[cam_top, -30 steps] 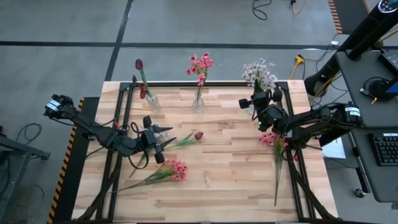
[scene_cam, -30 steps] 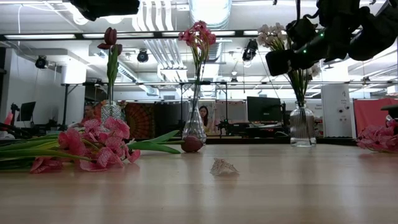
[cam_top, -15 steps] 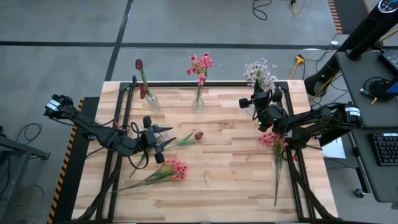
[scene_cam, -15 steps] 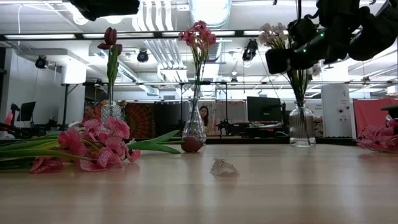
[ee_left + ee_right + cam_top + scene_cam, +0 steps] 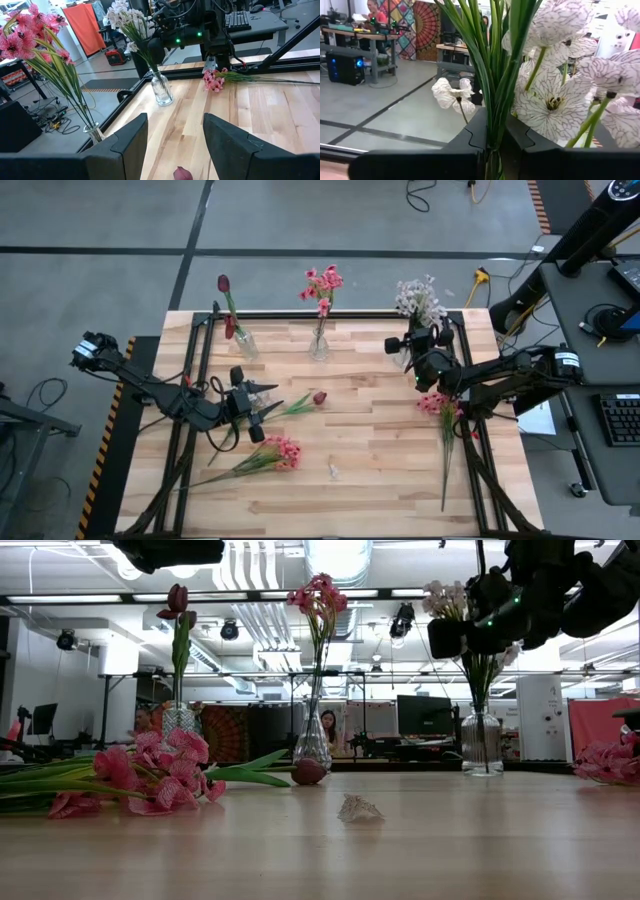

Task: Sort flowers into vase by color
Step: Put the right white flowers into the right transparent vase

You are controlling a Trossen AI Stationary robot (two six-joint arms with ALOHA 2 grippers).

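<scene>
Right gripper clenched on white flower stems over far-right vase; recommend lowering straight, releasing only once seated.

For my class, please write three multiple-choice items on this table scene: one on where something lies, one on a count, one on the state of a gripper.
1. Where does the loose dark red tulip lie?
A. On the table, ahead of the left gripper
B. In the middle vase
C. On the floor

2. How many glass vases stand along the table's far edge?
A. Two
B. Three
C. Five

3. What is the right gripper doing?
A. Resting open on the table
B. Holding a pink bunch
C. Shut on the stems of the white flowers

Answers:
1 A: the tulip lies on the wood just past the left gripper.
2 B: the left vase, the middle vase and the right vase each hold flowers.
3 C: its fingers pinch the green stems of the white flowers over the right vase.
</scene>
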